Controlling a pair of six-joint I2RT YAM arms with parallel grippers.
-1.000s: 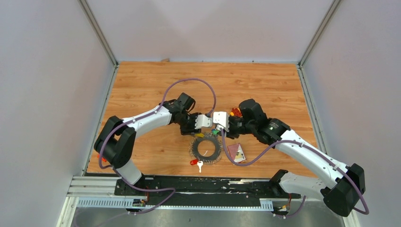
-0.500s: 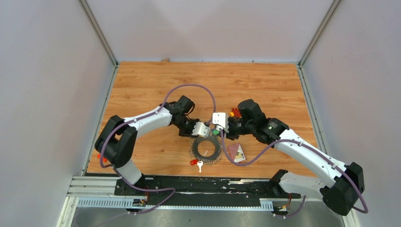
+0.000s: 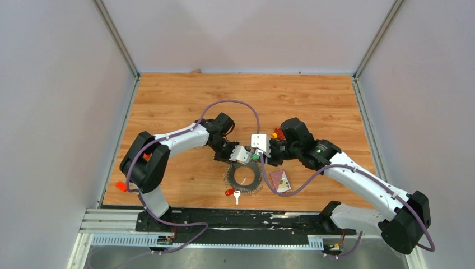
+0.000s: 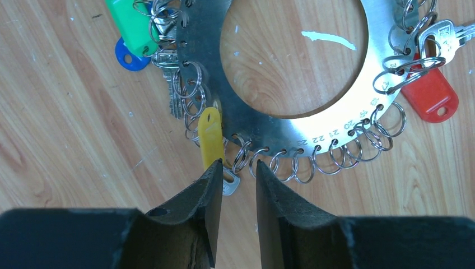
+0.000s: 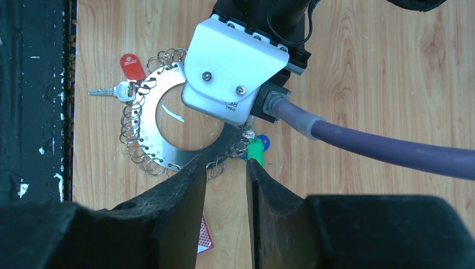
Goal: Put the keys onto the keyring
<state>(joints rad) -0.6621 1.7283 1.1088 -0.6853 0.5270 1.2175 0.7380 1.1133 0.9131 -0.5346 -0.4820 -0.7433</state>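
Along the left side, the wood-grain laminate table (image 3: 168,98) runs, with orange-red pieces on it, to an aluminium rail and a matt grey wall (image 3: 56,112), with open room beyond the left arm's elbow. That elbow has swung nearer the centre since a second ago. The left gripper (image 4: 237,165) has come down over the keyring's far rim and its black jaws have narrowed to a slim gap with wood showing through. Nothing is seen clamped. The left fingertip (image 4: 213,168) touches the end of the yellow plastic-tagged key (image 4: 210,134). The keyring (image 4: 291,128) is a flat steel disc with a round centre hole, stamped numbers and a fringe of small wire split rings. It lies flat at table centre, near the front edge. A green tag (image 4: 131,25) and a blue tag (image 4: 130,56) hang at one side, and a red-tagged silver key (image 4: 428,95) at the other. The right gripper (image 5: 225,162) is unmoved, its jaws a narrow gap apart and empty, beside the green tag. A pink-red card lies to its front right, and a red and yellow toy to its back right.
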